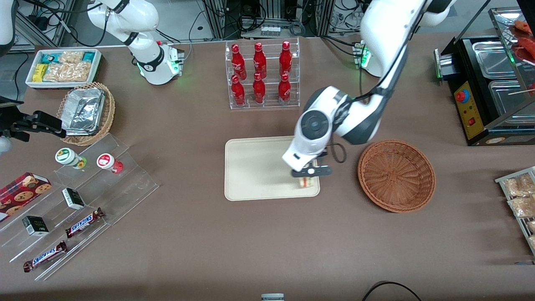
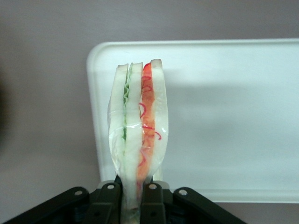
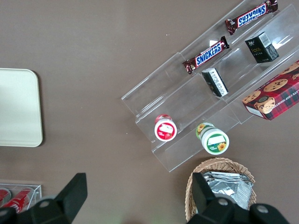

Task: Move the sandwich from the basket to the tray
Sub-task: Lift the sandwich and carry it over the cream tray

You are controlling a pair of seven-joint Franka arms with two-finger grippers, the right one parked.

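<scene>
The hand (image 1: 309, 174) is over the tray (image 1: 255, 167), at the corner nearest the basket and the front camera, and its two fingers (image 2: 108, 198) are closed tight on the sandwich (image 2: 138, 126). The wrist camera shows the grip clearly: black fingers pinch the narrow end of the wedge, and the bread slices stand on edge with green filling on one side and red and orange on the other, all under a clear wrap. From the front, the sandwich (image 1: 306, 182) peeks out just below the hand, at about five o'clock on the tray; whether it touches the tray surface or hangs just above it, I cannot tell from here. The cream tray itself lies flat on the brown tabletop (image 1: 209, 234), its rounded corner showing pale in the wrist view.

Going outward, the reddish-brown wicker basket (image 1: 396, 175) sits just beside the tray, toward the working arm's end, at roughly three o'clock from the hand, and nothing lies in it. At twelve o'clock from the tray, farther from the front camera, a clear rack of red bottles (image 1: 261, 75) stands upright. Well off toward the parked arm's end, a clear stepped stand (image 1: 83, 196) carries candy bars and small cups.
</scene>
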